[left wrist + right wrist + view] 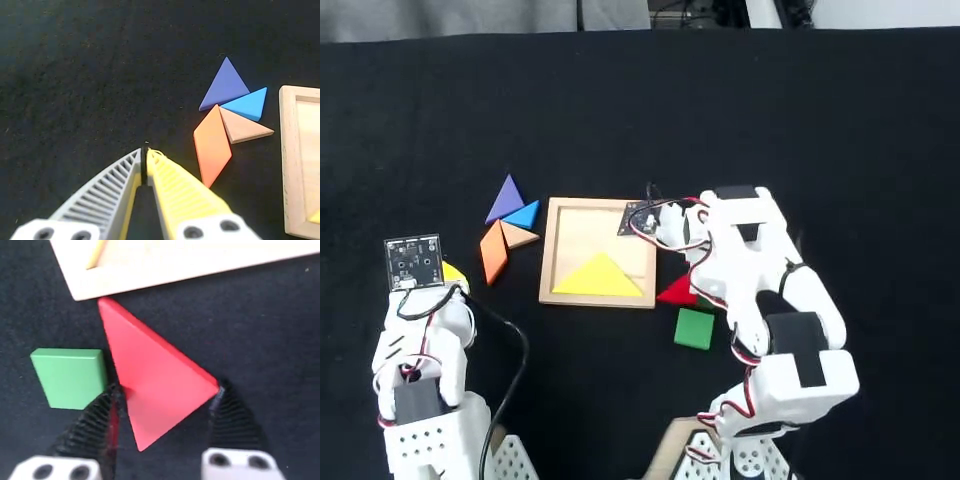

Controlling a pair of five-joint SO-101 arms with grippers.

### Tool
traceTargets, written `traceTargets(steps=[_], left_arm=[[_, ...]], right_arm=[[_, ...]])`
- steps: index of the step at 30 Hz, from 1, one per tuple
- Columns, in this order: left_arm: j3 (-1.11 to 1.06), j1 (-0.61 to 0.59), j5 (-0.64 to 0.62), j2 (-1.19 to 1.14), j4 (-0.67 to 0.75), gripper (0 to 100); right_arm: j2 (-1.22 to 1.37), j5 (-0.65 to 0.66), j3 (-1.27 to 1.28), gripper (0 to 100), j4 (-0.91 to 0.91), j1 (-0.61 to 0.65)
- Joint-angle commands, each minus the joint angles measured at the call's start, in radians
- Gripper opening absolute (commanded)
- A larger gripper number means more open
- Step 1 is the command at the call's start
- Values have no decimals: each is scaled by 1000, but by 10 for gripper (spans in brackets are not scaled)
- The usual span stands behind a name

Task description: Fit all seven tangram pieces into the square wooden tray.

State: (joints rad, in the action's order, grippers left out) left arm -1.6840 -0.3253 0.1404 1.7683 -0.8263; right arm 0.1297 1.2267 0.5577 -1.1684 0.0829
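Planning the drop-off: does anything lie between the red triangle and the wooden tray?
Nothing visible does. The red triangle points a corner at the rim of the wooden tray, nearly touching; the green square lies beside it, off that path.

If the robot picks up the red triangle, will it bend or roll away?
Probably neither. The red triangle looks like a thick, solid block with crisp edges, so it should keep its shape. It lies flat on the black cloth, so it is unlikely to roll. Its smooth slanted sides might twist in the right end effector around it.
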Motion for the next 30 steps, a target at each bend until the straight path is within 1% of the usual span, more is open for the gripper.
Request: traceTargets(steps=[1, 4, 9, 13, 14, 17, 18, 23, 27, 30], left_arm=[[-19, -5, 2, -2, 12, 31], [-19, -5, 2, -2, 12, 31], [-19, -5, 2, -2, 12, 31], [-19, -5, 2, -2, 12, 31], [-19, -5, 2, -3, 12, 31], [-19, -5, 2, -3, 12, 31], [-19, -5, 2, -3, 12, 31], [-19, -5, 2, -5, 12, 30], [-19, -5, 2, -5, 12, 31], [-19, -5, 2, -5, 12, 31]], right_arm=[[33, -20, -7, 161, -3, 17], [31, -21, -42, 166, -12, 15], [-53, -35, -145, 166, -146, 17], [-128, -37, -156, 178, -184, 23], [-139, -34, -151, 201, -196, 25], [-142, -6, -153, 341, -226, 52], [-140, 15, -151, 371, -229, 61], [-140, 97, -147, 348, -227, 83], [-119, 114, -145, 350, -178, 80], [-35, 121, -148, 350, -143, 83]])
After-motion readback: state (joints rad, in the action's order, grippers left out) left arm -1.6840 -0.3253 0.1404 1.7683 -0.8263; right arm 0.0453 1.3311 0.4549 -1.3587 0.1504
